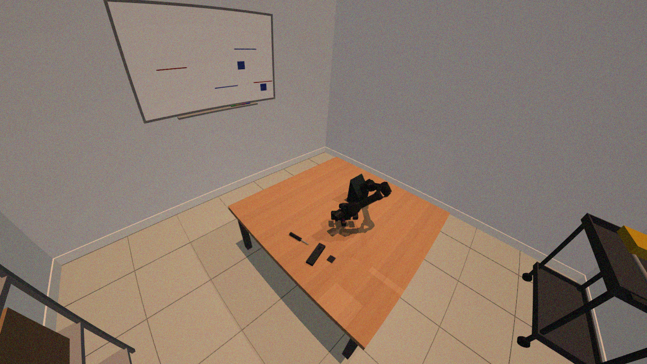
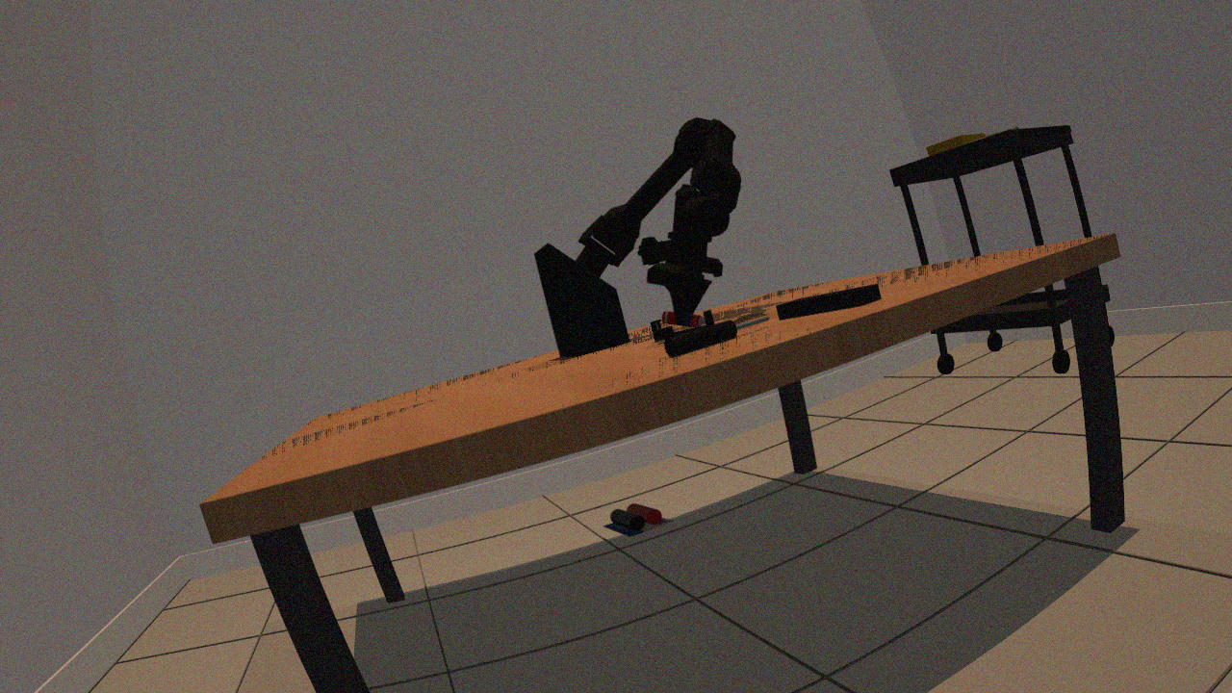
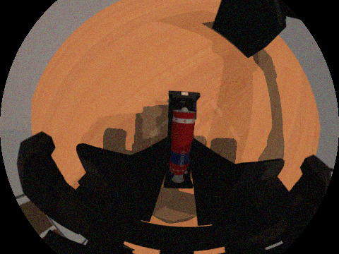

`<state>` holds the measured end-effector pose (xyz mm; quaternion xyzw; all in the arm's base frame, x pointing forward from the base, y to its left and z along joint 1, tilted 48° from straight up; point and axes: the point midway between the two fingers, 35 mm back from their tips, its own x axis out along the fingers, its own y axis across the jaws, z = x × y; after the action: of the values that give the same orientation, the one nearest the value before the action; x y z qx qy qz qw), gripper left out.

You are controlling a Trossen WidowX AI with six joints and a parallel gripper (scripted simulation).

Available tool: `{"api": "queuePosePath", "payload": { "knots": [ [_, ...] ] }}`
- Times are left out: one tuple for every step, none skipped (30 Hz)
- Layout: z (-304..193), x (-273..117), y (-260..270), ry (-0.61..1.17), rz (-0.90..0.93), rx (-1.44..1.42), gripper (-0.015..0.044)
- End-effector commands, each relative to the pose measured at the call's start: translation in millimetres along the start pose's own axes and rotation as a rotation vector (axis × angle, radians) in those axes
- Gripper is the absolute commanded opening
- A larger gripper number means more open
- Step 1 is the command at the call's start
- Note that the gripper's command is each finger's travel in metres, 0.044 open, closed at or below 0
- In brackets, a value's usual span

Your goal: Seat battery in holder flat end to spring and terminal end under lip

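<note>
The red battery (image 3: 182,141) (image 2: 671,318) has a blue band. My gripper (image 3: 181,141) (image 2: 684,319) (image 1: 343,222) is shut on it. The battery looks nearly level and lines up lengthwise with the black holder (image 3: 184,94) (image 2: 708,319). Its terminal nub points at the lip end, with a small gap showing before the lip. Its flat end is beside the spring (image 3: 177,178); whether they touch is unclear. The fingers hide the holder's side walls, so I cannot tell whether the battery rests on the holder's floor.
On the wooden table (image 1: 289,203) (image 2: 482,439) are a screwdriver (image 1: 295,236) (image 2: 702,338), a black oblong block (image 1: 315,254) (image 2: 829,301) and a small dark square (image 1: 331,259). The screwdriver handle stands in front of the holder in the exterior view. A cart (image 1: 560,289) (image 2: 990,155) stands beyond the table.
</note>
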<state>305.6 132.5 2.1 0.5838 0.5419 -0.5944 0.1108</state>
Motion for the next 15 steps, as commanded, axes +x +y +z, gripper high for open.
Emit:
{"api": "queuePosePath", "payload": {
  "knots": [
    [-5.5, 0.3, 3.4, 0.043, 0.013, -0.010, 0.0060],
    [-5.3, 0.5, 3.5, 0.049, 0.013, -0.010, 0.0060],
    [-5.2, 0.8, 3.5, 0.056, 0.012, -0.010, 0.0060],
    [-5.0, 1.0, 3.6, 0.062, 0.012, -0.009, 0.0060],
    [-4.8, 1.2, 3.6, 0.068, 0.012, -0.009, 0.0060],
    [-4.6, 1.5, 3.7, 0.075, 0.011, -0.009, 0.0060],
    [-4.4, 1.7, 3.7, 0.081, 0.011, -0.009, 0.0060],
    [-4.1, 1.9, 3.7, 0.088, 0.011, -0.009, 0.0060],
    [-3.9, 2.1, 3.7, 0.094, 0.010, -0.009, 0.0060],
    [-3.7, 2.3, 3.7, 0.100, 0.010, -0.009, 0.0060],
    [-3.5, 2.5, 3.7, 0.107, 0.010, -0.010, 0.0060],
    [-3.2, 2.7, 3.7, 0.113, 0.009, -0.010, 0.0060],
    [-3.0, 2.9, 3.7, 0.120, 0.009, -0.010, 0.0060],
    [-2.8, 3.0, 3.7, 0.126, 0.009, -0.010, 0.0060],
    [-2.5, 3.2, 3.6, 0.132, 0.008, -0.010, 0.0060]
  ]
}}
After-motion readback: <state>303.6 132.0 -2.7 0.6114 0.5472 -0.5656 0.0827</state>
